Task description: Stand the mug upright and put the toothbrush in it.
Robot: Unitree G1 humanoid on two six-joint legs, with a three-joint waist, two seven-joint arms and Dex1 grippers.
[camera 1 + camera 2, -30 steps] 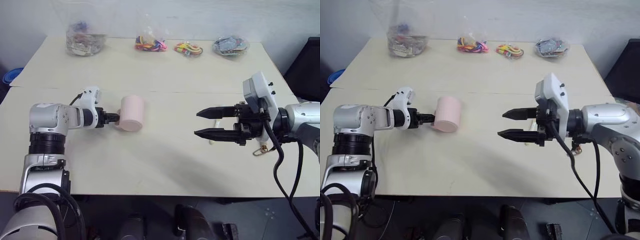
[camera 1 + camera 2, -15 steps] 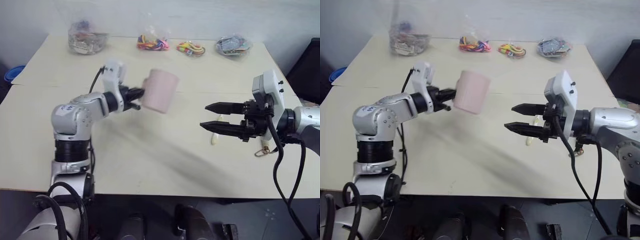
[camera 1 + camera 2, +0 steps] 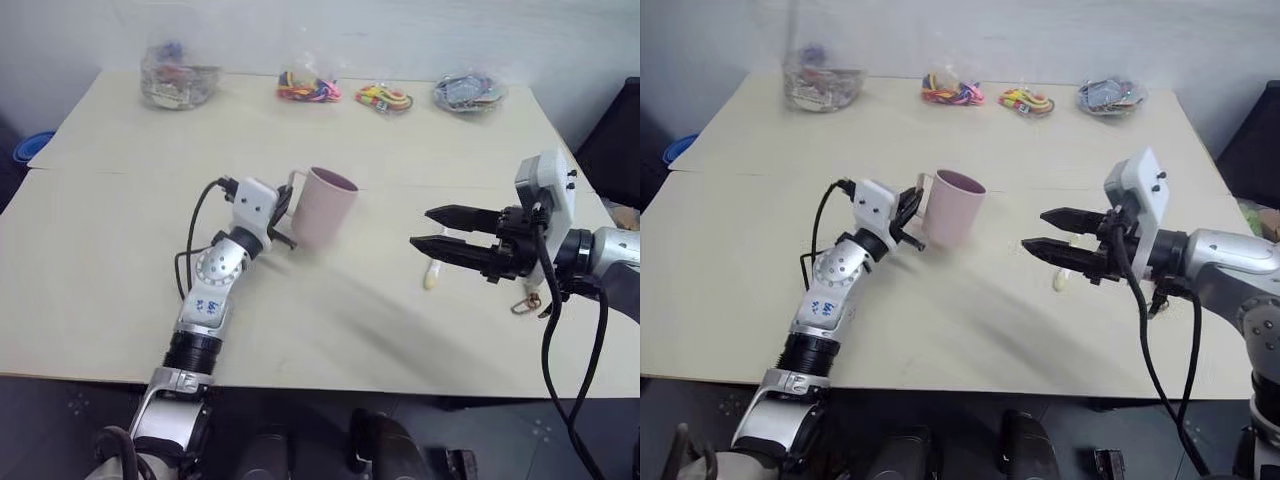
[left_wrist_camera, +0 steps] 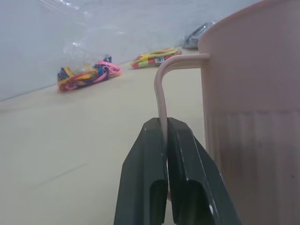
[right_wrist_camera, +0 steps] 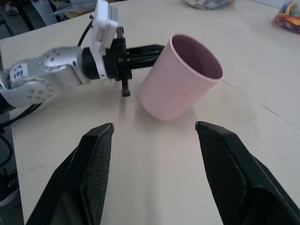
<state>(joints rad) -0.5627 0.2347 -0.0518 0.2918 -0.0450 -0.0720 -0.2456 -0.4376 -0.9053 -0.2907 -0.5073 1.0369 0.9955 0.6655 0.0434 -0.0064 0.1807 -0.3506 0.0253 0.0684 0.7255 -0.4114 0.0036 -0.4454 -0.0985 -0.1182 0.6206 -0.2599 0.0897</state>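
The pale pink mug [image 3: 325,208] is nearly upright at the table's middle, maroon inside facing up. My left gripper [image 3: 283,216] is shut on its loop handle [image 4: 161,93], with the two black fingers [image 4: 145,178] pinching the thin loop. From the right wrist view the mug [image 5: 180,86] leans slightly, and I cannot tell if its base rests on the table. The pale yellow toothbrush [image 3: 432,272] lies flat on the table, partly hidden below my right gripper [image 3: 421,226]. That gripper is open and empty, held level and pointing at the mug from the right.
A brown keychain with a metal clip [image 3: 527,300] lies under my right wrist. Along the table's far edge sit a bag of small items [image 3: 180,80], two bundles of coloured bands [image 3: 305,88] [image 3: 378,98] and another bag [image 3: 465,92].
My left gripper closed on the mug's handle, lifted the mug off its side and swung it right, turning it mouth up. The right gripper stayed open, nearly in place.
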